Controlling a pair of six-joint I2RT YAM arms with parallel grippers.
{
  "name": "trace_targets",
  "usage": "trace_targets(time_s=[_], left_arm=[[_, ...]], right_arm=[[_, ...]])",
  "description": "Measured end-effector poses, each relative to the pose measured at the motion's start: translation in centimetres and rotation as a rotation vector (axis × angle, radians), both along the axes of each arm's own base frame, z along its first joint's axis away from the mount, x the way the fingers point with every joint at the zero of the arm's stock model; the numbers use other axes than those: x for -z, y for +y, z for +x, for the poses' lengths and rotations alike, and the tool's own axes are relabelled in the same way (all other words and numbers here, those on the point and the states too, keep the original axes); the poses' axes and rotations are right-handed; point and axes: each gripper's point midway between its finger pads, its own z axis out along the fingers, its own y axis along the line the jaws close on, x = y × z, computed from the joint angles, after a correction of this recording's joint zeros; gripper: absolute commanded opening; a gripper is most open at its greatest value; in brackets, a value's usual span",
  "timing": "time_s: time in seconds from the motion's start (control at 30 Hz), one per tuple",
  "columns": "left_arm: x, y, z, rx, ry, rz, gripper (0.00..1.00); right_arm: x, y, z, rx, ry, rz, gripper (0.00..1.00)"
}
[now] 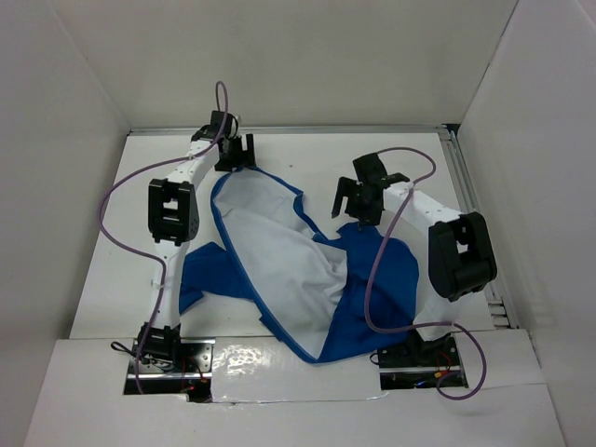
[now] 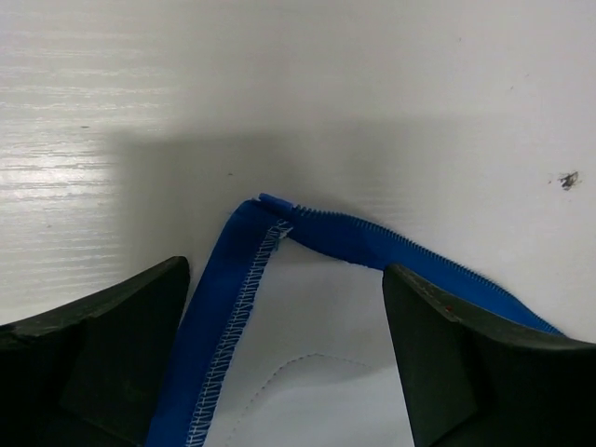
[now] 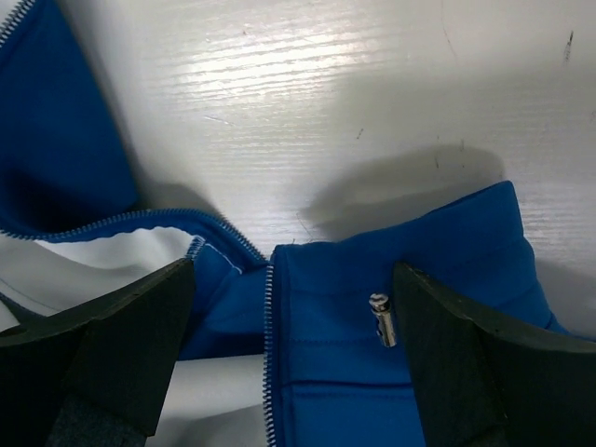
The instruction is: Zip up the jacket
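We see the royal-blue soft fabric jacket [image 1: 279,265] lying unzipped across the middle of the white tabletop [image 1: 307,154]. Its white lining [image 1: 270,242] faces up, and its blue outer cloth is bunched toward the right edge. One corner of it reaches toward the far edge, a little left of centre, and there the left gripper [image 1: 235,155] hangs over it. In the left wrist view that gripper [image 2: 284,279] has its fingers spread wide, with the blue zipper-edged hem corner [image 2: 279,209] lying between them — whether they touch the cloth we cannot tell. The right gripper [image 1: 358,207] hovers nearer the right edge over a blue fold. Its fingers [image 3: 121,326] also stand apart, and a small silvery zipper pull [image 3: 382,318] lies on the fabric just beside the finger on that view's right side — untouched.
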Motion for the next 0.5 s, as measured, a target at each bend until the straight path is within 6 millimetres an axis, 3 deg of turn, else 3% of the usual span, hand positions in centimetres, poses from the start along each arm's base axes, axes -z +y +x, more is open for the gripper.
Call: trace_targets(time_s=[0.07, 0.1, 0.13, 0.17, 0.23, 0.3, 0.33, 0.37, 0.5], left_arm=[[0.3, -0.2, 0.1, 0.008, 0.001, -0.006, 0.79], [0.3, -0.3, 0.1, 0.010, -0.002, -0.014, 0.47], [0.4, -0.4, 0.1, 0.017, -0.002, -0.014, 0.26], [0.3, -0.6, 0.1, 0.032, -0.004, -0.019, 0.00], [0.6, -0.6, -0.1, 0.045, 0.006, -0.033, 0.00], [1.0, -0.6, -0.5, 0.052, 0.009, -0.042, 0.00], [0.9, -0.5, -0.6, 0.051, 0.006, -0.045, 0.00], [0.7, -0.3, -0.9, 0.045, 0.007, -0.040, 0.00], [-1.0, 1.7, -3.5, -0.004, 0.032, -0.026, 0.00]], right_arm=[[0.3, -0.1, -0.2, 0.013, 0.010, -0.004, 0.86], [0.4, -0.2, -0.2, 0.020, 0.009, -0.006, 0.82], [0.6, -0.4, -0.1, 0.032, 0.006, -0.012, 0.74], [1.0, -0.5, -0.2, 0.043, 0.008, -0.014, 0.51], [1.8, -1.1, -0.7, 0.064, 0.027, -0.021, 0.29], [2.3, -1.9, -0.9, 0.094, 0.043, -0.028, 0.18], [2.3, -2.3, -0.8, 0.109, 0.043, -0.033, 0.05], [2.2, -2.7, -0.6, 0.124, 0.035, -0.038, 0.00], [-0.2, -4.2, 0.3, 0.179, -0.039, -0.044, 0.00]])
